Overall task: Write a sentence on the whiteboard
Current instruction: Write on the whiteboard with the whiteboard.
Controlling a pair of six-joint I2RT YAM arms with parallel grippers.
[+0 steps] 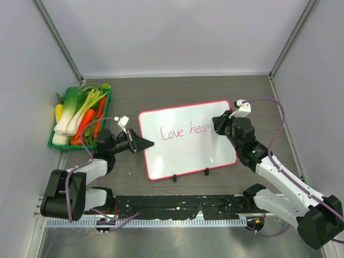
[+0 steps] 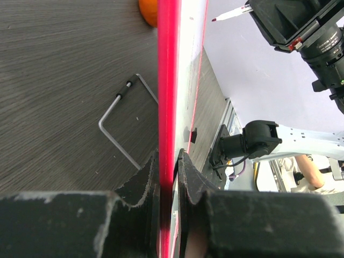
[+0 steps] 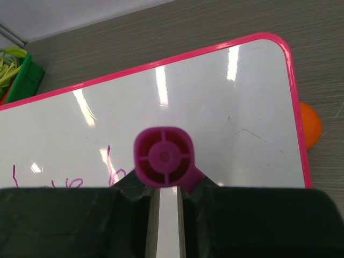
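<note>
The whiteboard (image 1: 185, 153) stands propped up in the middle of the table, glossy white with a pink-red frame and two black feet on its near edge. "Love hea" is written on it in pink. My left gripper (image 1: 146, 144) is shut on the board's left edge; in the left wrist view the pads (image 2: 145, 180) clamp the red frame (image 2: 167, 80) edge-on. My right gripper (image 1: 217, 124) is shut on a pink marker (image 3: 164, 157), seen end-on over the board (image 3: 215, 91). The marker's tip (image 2: 231, 13) sits at the board just right of the last letter.
A green crate (image 1: 51, 141) of vegetables stands at the left, beside my left arm. An orange ball (image 3: 312, 124) lies behind the board's right edge. A bent metal wire (image 2: 121, 123) lies on the table beneath the board. Grey walls enclose the table.
</note>
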